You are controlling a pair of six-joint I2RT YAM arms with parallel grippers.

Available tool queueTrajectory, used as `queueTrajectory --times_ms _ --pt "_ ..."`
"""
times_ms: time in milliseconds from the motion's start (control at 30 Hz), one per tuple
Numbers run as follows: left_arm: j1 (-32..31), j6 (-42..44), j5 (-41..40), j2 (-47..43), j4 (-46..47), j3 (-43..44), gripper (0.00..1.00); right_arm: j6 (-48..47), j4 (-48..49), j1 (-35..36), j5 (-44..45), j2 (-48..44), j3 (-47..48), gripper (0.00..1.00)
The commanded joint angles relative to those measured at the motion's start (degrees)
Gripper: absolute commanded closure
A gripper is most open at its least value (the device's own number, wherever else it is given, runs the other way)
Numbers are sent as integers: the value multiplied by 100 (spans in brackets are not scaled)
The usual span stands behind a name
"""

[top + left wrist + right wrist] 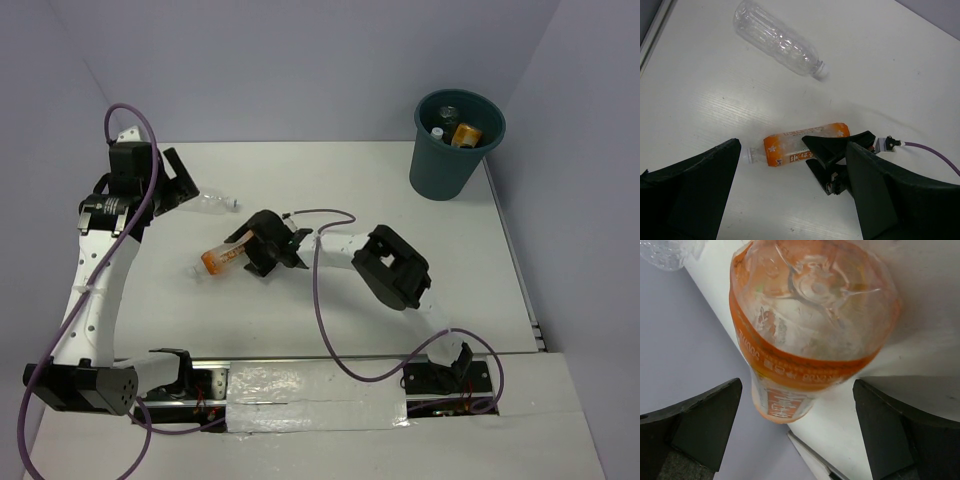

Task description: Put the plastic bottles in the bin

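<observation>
Orange bottle (222,258) lies between the spread right fingers (695,425); left fingers (690,195) gape near the clear bottle (775,37).

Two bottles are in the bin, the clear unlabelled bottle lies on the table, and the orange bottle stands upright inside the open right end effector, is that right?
Not quite: the orange bottle lies on its side on the table, not upright, inside the open right end effector. The left wrist view shows it. The rest holds.

We find the orange-labelled bottle (810,330) of glossy, dented clear plastic. The unlabelled bottle (775,37) is ribbed transparent plastic; the table (890,65) is matt white.
</observation>
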Motion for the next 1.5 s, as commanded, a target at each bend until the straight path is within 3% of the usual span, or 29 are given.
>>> queueTrajectory --times_ms 0,167,267,400,567,733,933,967,1167,1333,1467 --pt "15 210 -54 4 58 18 1 326 26 -137 25 296 191 0" --pt "24 404 -388 110 -179 273 1 29 -640 -208 287 534 840 8" --pt "24 343 -196 84 -144 273 1 37 -562 -208 393 500 806 29" --pt "24 237 -125 75 -144 238 0 -94 -650 -278 333 298 789 49" --pt "24 158 -20 101 -31 229 1 -1549 -579 -339 990 -800 727 60" --pt "32 1 16 189 14 378 1 -3080 -895 -462 1781 -2162 543 60" --pt "85 -53 60 522 -4 625 1 -5690 -1090 -1068 3019 -4153 86 60" --pt "94 -53 69 566 22 616 0 -6537 -1020 -1165 3178 -4402 51 59" --pt "94 -141 174 822 260 537 1 -9511 -361 -2174 4926 -5090 445 57" --pt "94 -237 437 901 453 422 1 -9622 -771 -3614 4744 -4687 1358 56" --pt "94 -237 473 971 541 405 1 -9579 -1448 -4231 4849 -3757 2672 55"
